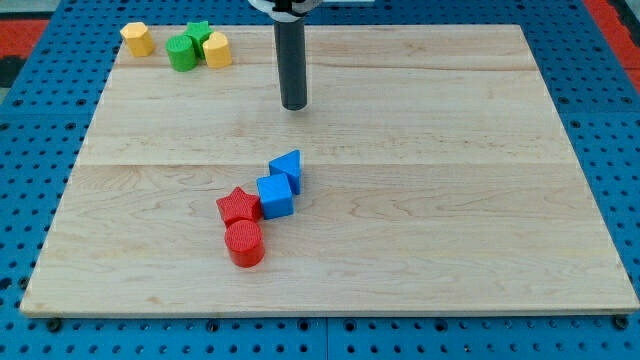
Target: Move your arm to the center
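While resting my tip (294,106) on the wooden board (450,200), up from its middle, touch no block and pinch nothing; well above blue triangle (288,168), blue cube (275,196), red star (238,206), red cylinder (244,245).

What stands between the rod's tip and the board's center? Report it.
Nothing visible does. My tip sits above the center toward the view's top, with bare wood below it. The blue triangular block and blue cube lie just left of the center.
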{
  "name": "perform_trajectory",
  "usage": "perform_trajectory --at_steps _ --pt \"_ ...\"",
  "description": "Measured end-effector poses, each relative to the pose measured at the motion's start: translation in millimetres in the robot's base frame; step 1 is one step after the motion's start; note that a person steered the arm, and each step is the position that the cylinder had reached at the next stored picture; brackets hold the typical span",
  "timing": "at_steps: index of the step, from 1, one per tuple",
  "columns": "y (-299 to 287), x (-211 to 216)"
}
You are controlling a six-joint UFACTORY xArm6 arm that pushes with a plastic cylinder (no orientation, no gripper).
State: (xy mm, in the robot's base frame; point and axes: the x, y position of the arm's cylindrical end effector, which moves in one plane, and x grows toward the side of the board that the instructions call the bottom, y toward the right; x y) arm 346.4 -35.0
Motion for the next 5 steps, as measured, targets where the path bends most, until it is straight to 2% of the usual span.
perform_trajectory --at_steps 5 --pt "11.8 0.0"
